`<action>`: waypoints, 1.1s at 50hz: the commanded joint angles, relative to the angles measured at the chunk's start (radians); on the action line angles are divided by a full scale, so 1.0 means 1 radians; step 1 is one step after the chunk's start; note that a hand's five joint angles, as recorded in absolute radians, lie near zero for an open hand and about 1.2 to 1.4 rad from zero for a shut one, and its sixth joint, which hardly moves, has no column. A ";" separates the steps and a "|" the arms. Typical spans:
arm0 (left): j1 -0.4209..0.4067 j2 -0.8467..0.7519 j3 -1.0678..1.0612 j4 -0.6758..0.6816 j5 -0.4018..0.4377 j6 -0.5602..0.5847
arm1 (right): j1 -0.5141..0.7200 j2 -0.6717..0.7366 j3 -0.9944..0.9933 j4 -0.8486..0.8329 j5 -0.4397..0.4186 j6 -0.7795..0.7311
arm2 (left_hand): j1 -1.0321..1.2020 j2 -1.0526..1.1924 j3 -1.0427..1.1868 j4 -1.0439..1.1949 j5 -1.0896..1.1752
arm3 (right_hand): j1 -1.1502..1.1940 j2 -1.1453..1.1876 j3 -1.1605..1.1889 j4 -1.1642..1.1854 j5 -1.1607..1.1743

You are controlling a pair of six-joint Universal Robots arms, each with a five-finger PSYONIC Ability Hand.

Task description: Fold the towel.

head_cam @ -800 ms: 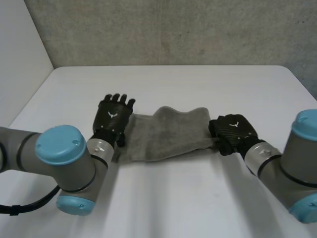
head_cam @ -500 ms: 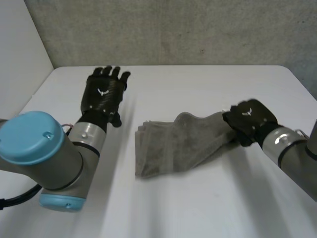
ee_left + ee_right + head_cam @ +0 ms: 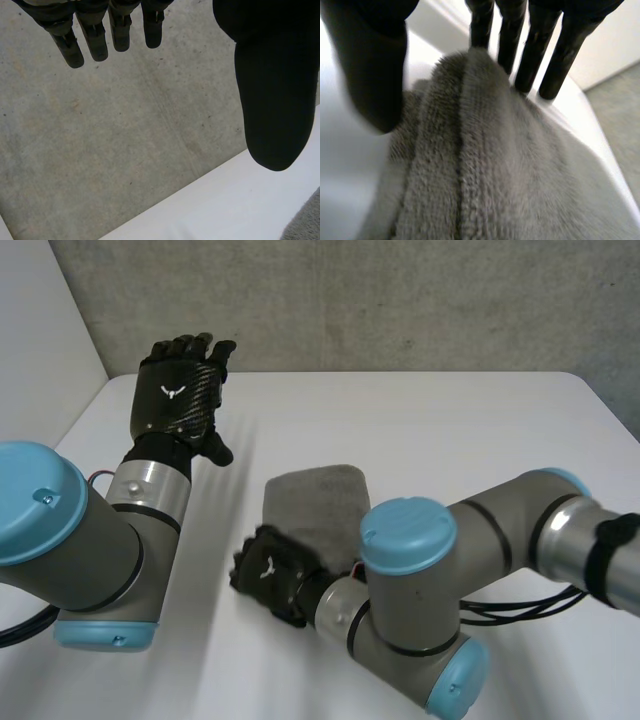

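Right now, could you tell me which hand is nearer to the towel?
The right hand: it pinches the towel at its near edge. The left hand is open, raised well apart over the table's far left.

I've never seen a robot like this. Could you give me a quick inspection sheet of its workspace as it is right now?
Surface: white table, bare around the work.
Job's things: one grey towel, lying folded over in layers near the middle of the table.
Clutter: nothing seen.
Hands: left hand is raised above the table's far left corner, fingers straight, holding nothing. Right hand is at the towel's near edge, with the cloth bunched between its thumb and fingers.
Cables: nothing seen on or across the towel.
Surroundings: rough grey wall behind the table.
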 commanded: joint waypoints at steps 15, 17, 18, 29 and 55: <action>-0.056 -0.133 0.001 -0.006 0.008 0.003 | -0.310 -0.310 0.224 -0.093 0.068 0.677 | 0.007 0.009 0.009 0.003 -0.027 | -0.294 -0.320 -0.316 -0.318 -0.290; -0.074 -0.156 -0.001 -0.009 0.010 0.005 | -0.317 -0.267 0.206 -0.075 0.067 0.695 | 0.007 0.009 0.009 0.003 -0.027 | -0.294 -0.320 -0.316 -0.318 -0.290; -0.083 -0.184 -0.002 -0.015 0.011 0.006 | -0.322 -0.218 0.180 -0.056 0.070 0.709 | 0.007 0.009 0.009 0.003 -0.027 | -0.294 -0.320 -0.316 -0.318 -0.290; -0.094 -0.348 0.016 -0.049 0.011 0.011 | -0.310 -0.029 0.082 -0.009 0.076 0.722 | 0.015 0.018 0.017 0.012 -0.018 | -0.294 -0.320 -0.316 -0.318 -0.290; 0.001 0.169 0.188 -0.411 0.021 -0.053 | -0.431 -0.578 0.043 0.091 0.344 0.598 | 0.007 0.009 0.009 0.003 -0.027 | -0.294 -0.320 -0.316 -0.318 -0.290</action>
